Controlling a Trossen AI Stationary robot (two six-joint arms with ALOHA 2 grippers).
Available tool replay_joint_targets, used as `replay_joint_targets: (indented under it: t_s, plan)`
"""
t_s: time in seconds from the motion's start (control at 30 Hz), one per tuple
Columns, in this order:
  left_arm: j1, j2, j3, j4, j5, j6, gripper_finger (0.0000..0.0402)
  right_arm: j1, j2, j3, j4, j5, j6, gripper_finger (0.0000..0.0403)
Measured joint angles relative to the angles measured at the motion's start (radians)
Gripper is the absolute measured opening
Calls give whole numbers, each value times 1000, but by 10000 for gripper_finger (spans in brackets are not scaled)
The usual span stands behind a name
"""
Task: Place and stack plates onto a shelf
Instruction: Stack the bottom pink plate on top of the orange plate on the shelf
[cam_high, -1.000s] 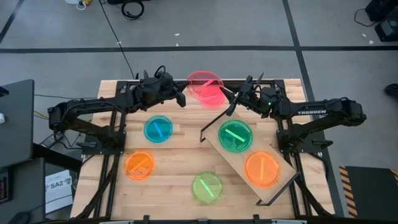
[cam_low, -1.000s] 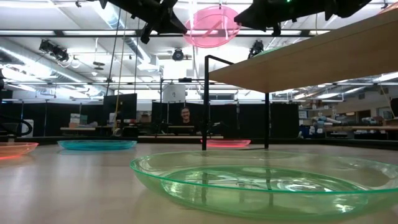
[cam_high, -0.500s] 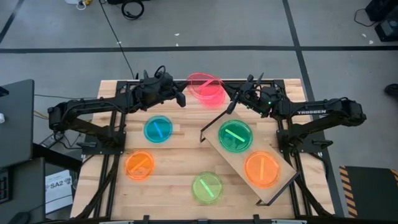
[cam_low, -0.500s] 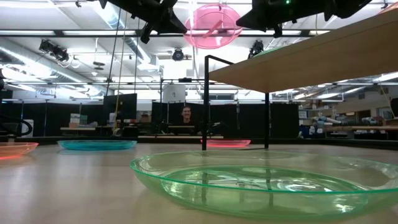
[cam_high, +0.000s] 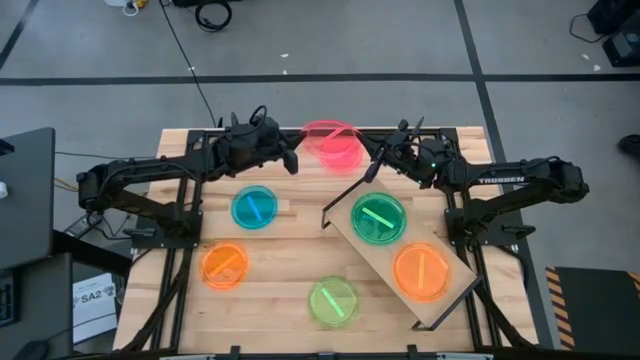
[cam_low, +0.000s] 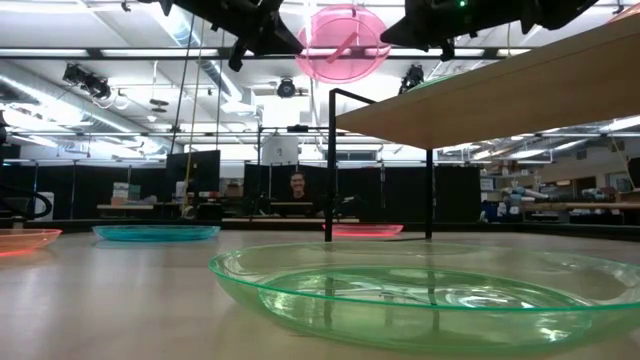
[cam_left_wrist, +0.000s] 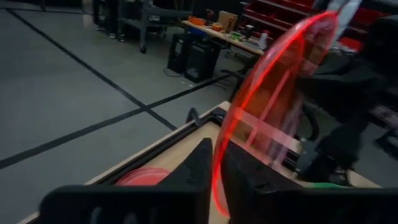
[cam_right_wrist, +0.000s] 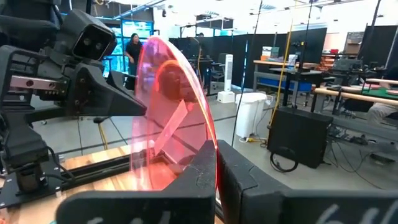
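Pink plate (cam_high: 333, 143) in air at far table edge, my right gripper (cam_high: 371, 172) clamped on rim, left gripper letting go. Shelf (cam_high: 445, 299) holds 2 plates; 4 remain on table.

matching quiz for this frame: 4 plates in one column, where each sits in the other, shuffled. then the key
Plates:
1. pink plate
2. dark green plate
3. blue plate
4. light green plate

Places:
A. on the tabletop, nearest the left arm's side
B. held in the air, gripped at the rim by the right gripper, the left gripper letting go
C. on the tabletop, at the near edge by the low camera
D. on the shelf, beside an orange plate

Pairs: 1-B, 2-D, 3-A, 4-C
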Motion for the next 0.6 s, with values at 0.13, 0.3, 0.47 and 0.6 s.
replay_joint_targets:
  t_s: [0.13, 0.3, 0.47, 0.6]
  plan:
    - [-1, 0, 0, 1, 29, 3, 72, 0, 1, 0, -2, 30, 0, 5]
    - [0, 0, 0, -9, 45, 18, 112, 0, 1, 0, 11, 78, 0, 4]
    - [-1, 0, 0, -56, 46, 18, 140, -14, -5, 0, 51, 98, 0, 4]
    - [0, 0, 0, -86, 45, 18, 155, -37, -24, 0, 48, 99, 0, 4]
